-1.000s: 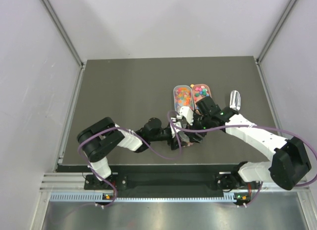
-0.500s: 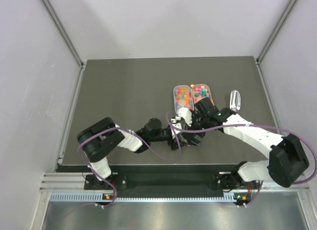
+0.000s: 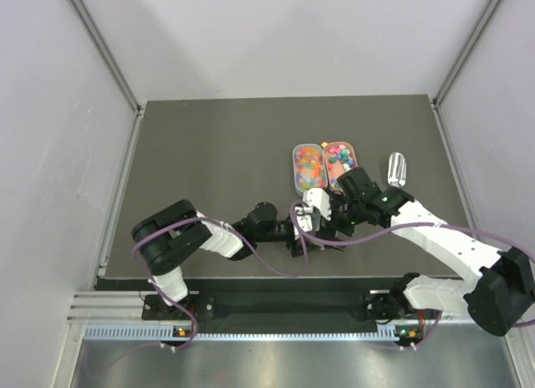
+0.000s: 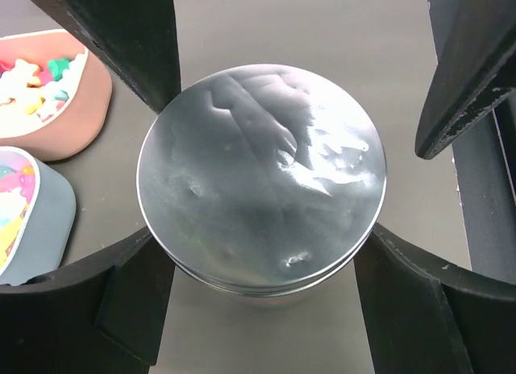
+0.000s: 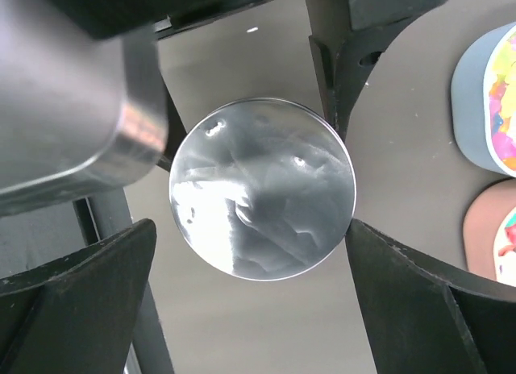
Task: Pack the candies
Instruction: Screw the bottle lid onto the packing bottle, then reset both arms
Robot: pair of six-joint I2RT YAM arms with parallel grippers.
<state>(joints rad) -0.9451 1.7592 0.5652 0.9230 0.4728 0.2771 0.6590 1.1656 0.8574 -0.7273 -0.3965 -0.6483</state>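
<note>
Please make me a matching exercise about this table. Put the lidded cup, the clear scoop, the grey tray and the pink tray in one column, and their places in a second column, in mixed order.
Things
1. lidded cup
2. clear scoop
3. grey tray
4. pink tray

Places
A. lies alone on the table, right of both trays
B. holds candies; the left one of the pair in the top view
C. stands between the fingers of the left gripper
D. holds candies; the right one of the pair, nearer the scoop

Pairs: 1-C, 2-A, 3-B, 4-D
</note>
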